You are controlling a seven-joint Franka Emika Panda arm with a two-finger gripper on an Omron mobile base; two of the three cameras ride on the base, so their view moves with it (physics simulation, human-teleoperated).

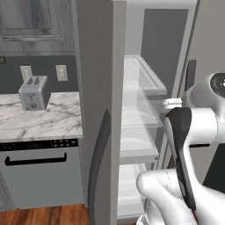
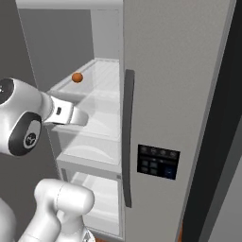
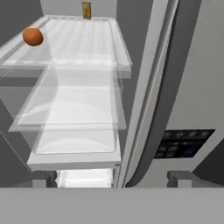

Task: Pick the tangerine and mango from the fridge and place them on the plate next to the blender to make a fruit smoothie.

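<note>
The fridge (image 2: 175, 94) stands open, its white inside and glass shelves (image 3: 74, 100) in front of me. A small orange tangerine (image 3: 33, 36) rests at the left edge of the upper glass shelf, also seen as the tangerine (image 2: 77, 77) in the right base view. My gripper (image 3: 113, 179) is open with nothing between its fingers, hovering in front of the shelves, below and to the right of the tangerine and well short of it. The mango, the plate and the blender are out of view.
A small yellow-orange jar (image 3: 86, 9) stands at the back of the upper shelf. The fridge door (image 1: 99, 110) with its long handle juts out beside the arm. A silver toaster (image 1: 34, 92) sits on the marble counter (image 1: 48, 121) to the left.
</note>
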